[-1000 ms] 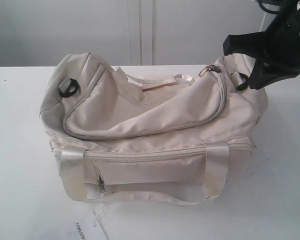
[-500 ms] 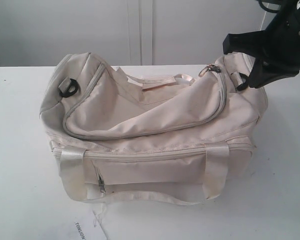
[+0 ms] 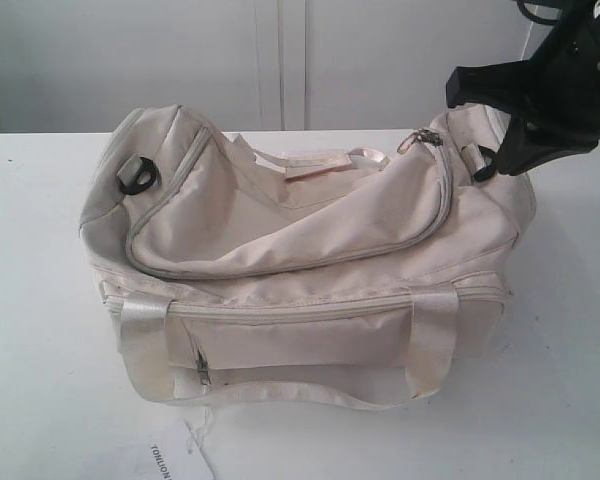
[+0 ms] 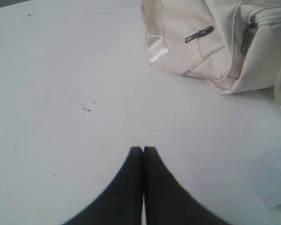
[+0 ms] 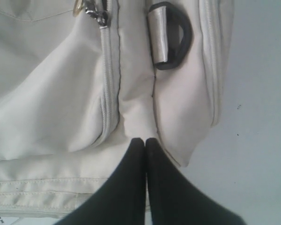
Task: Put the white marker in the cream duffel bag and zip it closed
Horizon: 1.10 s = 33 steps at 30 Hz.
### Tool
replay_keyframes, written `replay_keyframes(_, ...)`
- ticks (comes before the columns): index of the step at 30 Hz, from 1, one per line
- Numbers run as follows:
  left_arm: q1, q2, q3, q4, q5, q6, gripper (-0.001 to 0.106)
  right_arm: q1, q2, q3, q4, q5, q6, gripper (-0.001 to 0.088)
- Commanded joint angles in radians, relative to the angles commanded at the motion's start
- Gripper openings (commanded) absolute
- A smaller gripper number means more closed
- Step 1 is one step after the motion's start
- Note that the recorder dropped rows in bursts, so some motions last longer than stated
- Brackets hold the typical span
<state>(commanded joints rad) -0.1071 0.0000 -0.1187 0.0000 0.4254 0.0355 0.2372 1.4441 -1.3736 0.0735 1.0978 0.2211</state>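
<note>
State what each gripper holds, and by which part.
Nothing. The left gripper is shut over the table; the right gripper is shut at the end of the bag, with nothing between its jaws.

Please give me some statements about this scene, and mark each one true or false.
1. The top zip of the cream duffel bag looks closed. True.
2. The left pincer holds the white marker. False: it is shut on nothing above the table; no marker shows.
3. The right pincer is wide open. False: its jaws are together, by the bag's end.
4. A black ring hangs at that end. True.
</note>
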Motion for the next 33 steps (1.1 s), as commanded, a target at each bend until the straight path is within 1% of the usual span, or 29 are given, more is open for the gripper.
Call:
replay_keyframes(2, 0.0, 0.0, 0.0, 0.012, 0.0, -0.018, 0.0, 0.0, 0.0, 0.0, 0.0, 0.0, 0.0, 0.0)
replay_keyframes(12, 0.0, 0.0, 0.0, 0.012, 0.0, -0.021, 0.0, 0.0, 0.0, 0.0, 0.0, -0.002, 0.0, 0.0)
replay_keyframes(16, 0.0, 0.0, 0.022, 0.012, -0.009, -0.021, 0.0, 0.0, 0.0, 0.0, 0.0, -0.002, 0.0, 0.0)
replay_keyframes(18, 0.0, 0.0, 0.055, 0.012, -0.03, -0.021, 0.0, 0.0, 0.0, 0.0, 0.0, -0.002, 0.0, 0.0)
replay_keyframes(19, 0.0, 0.0, 0.096, 0.01, -0.063, -0.021, 0.0, 0.0, 0.0, 0.0, 0.0, -0.002, 0.0, 0.0)
replay_keyframes(20, 0.0, 0.0, 0.114, 0.01, -0.065, -0.021, 0.0, 0.0, 0.0, 0.0, 0.0, -0.002, 0.0, 0.0)
replay_keyframes(21, 0.0, 0.0, 0.119, 0.008, -0.102, -0.021, 0.0, 0.0, 0.0, 0.0, 0.0, -0.002, 0.0, 0.0)
replay_keyframes(24, 0.0, 0.0, 0.119, 0.006, -0.129, -0.021, 0.0, 0.0, 0.0, 0.0, 0.002, -0.005, 0.0, 0.0)
replay_keyframes(27, 0.0, 0.0, 0.119, 0.006, -0.194, -0.021, 0.0, 0.0, 0.0, 0.0, 0.002, -0.005, 0.0, 0.0)
replay_keyframes(33, 0.0, 0.0, 0.119, 0.006, -0.194, -0.018, 0.0, 0.0, 0.0, 0.0, 0.002, -0.005, 0.0, 0.0)
